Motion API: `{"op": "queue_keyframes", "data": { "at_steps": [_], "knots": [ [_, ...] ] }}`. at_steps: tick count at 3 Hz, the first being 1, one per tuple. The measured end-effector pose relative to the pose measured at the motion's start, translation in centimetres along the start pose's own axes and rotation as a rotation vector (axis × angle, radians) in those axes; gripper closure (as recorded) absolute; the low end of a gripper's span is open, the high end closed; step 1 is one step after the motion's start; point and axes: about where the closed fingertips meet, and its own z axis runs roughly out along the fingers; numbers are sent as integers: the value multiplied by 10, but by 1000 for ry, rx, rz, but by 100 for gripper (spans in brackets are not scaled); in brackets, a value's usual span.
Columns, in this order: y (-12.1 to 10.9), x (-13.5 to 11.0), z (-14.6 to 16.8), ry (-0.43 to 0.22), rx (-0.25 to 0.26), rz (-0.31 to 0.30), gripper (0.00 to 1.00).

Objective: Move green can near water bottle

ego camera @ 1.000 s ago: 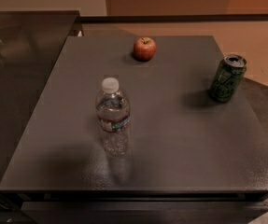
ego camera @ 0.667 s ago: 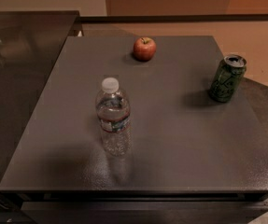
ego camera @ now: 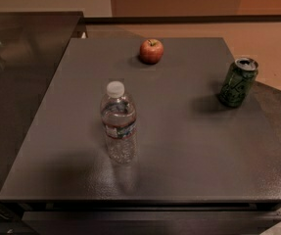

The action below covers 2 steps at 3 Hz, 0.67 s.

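Note:
The green can (ego camera: 238, 82) stands upright near the right edge of the dark grey table (ego camera: 189, 151); it is dark green with pale markings and a silver top. The water bottle (ego camera: 118, 123) stands upright left of the table's middle, clear, with a white cap and a narrow coloured label band. The can is well to the right of the bottle and a little farther back. The gripper is not in view.
A red apple (ego camera: 151, 51) sits near the table's far edge, between bottle and can. A second dark table surface (ego camera: 17, 72) adjoins on the left. Tan floor (ego camera: 272, 43) lies beyond the right and far edges.

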Motion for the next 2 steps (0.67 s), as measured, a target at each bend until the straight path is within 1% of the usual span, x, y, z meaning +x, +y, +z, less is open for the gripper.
{"op": "queue_keyframes", "data": {
  "at_steps": [1,2],
  "knots": [
    [6,15,10,-12,24,26,0],
    [6,38,25,-13,65,73,0]
  ]
}}
